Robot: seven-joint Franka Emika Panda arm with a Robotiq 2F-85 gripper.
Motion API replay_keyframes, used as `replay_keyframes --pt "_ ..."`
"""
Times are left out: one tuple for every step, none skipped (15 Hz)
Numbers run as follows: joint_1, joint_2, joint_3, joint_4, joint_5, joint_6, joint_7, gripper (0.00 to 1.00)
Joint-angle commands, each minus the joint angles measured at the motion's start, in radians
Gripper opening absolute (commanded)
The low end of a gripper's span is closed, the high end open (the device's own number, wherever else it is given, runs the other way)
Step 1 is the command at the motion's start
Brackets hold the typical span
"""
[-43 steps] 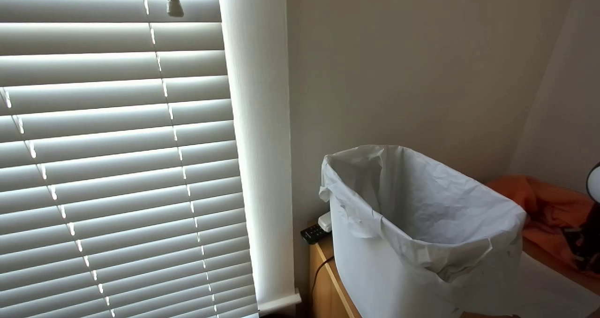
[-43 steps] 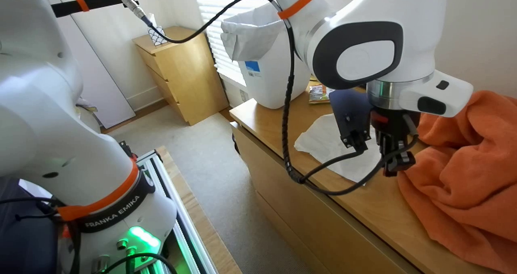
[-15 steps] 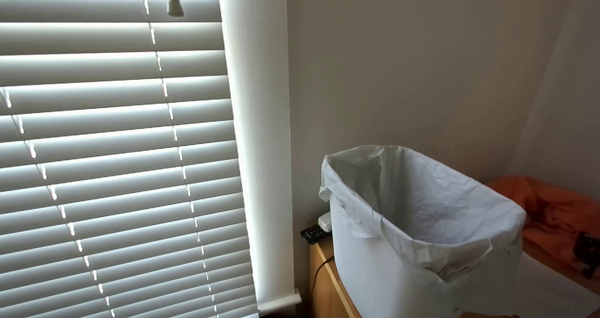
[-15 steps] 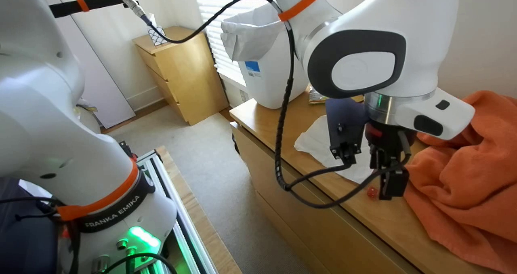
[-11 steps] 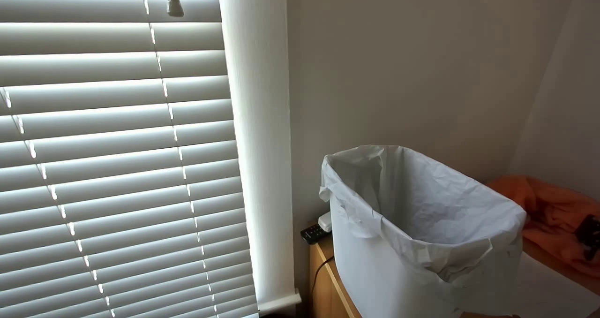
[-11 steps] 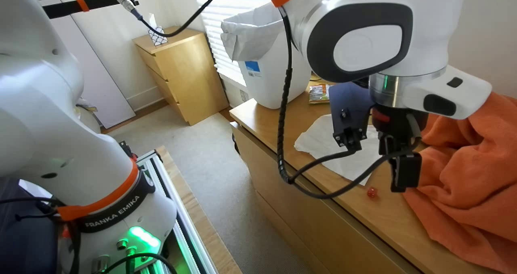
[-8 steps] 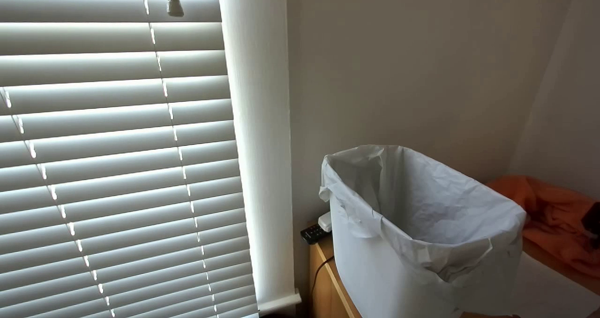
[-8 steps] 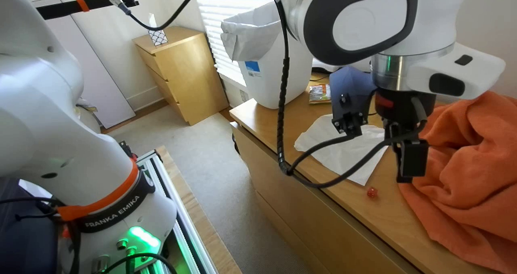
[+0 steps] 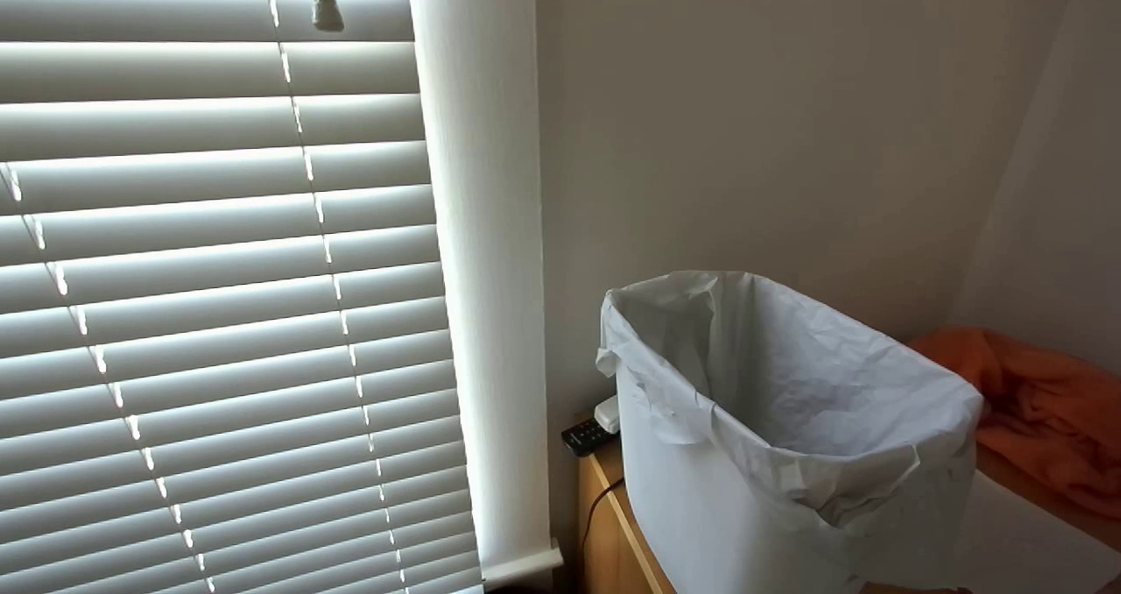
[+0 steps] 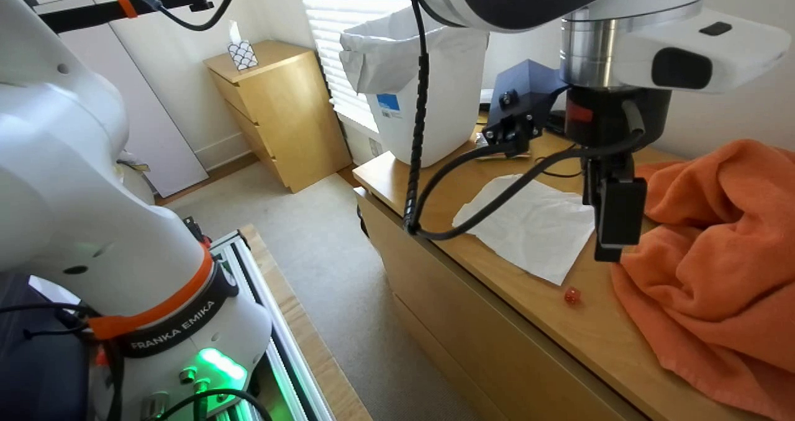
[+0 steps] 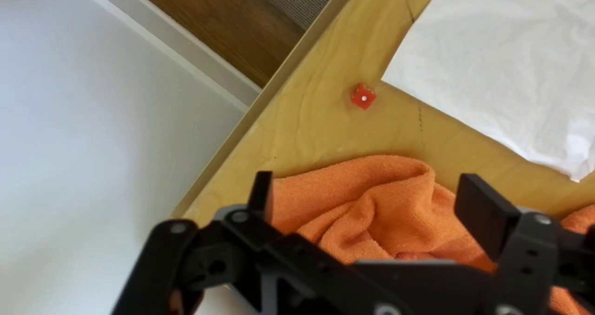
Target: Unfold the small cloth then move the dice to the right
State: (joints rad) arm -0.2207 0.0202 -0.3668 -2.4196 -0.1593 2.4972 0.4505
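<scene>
Dresser top [image 10: 596, 331] | pincer [image 11: 369, 196] wide, nil held | orange towel [image 10: 720, 266] bunched below; flat wht sheet [image 11: 502, 68], red die [image 11: 363, 97] to side | unfold unclear, prob die step; nxt: align, pinch

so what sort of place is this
Probably a room in a home, perhaps a bedroom: there are slatted window blinds and a wooden chest of drawers topped with a tissue box.

Bare dresser top [image 11: 307, 120] surrounds the red die [image 11: 363, 97], leaving a lane between the white sheet [image 11: 502, 64] and the heaped orange terry cloth [image 11: 386, 203]. That heap bulks below the gripper [image 11: 366, 189], clearance hard to judge; the lined white bin [image 10: 456, 92] blocks one end.
</scene>
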Motion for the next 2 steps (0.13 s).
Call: replay_keyframes --pt "-0.026 -0.005 0.025 0.0 0.0 -0.004 -0.001 1.0" --pt "-0.027 -0.006 0.025 -0.001 -0.001 -0.005 0.0 1.0"
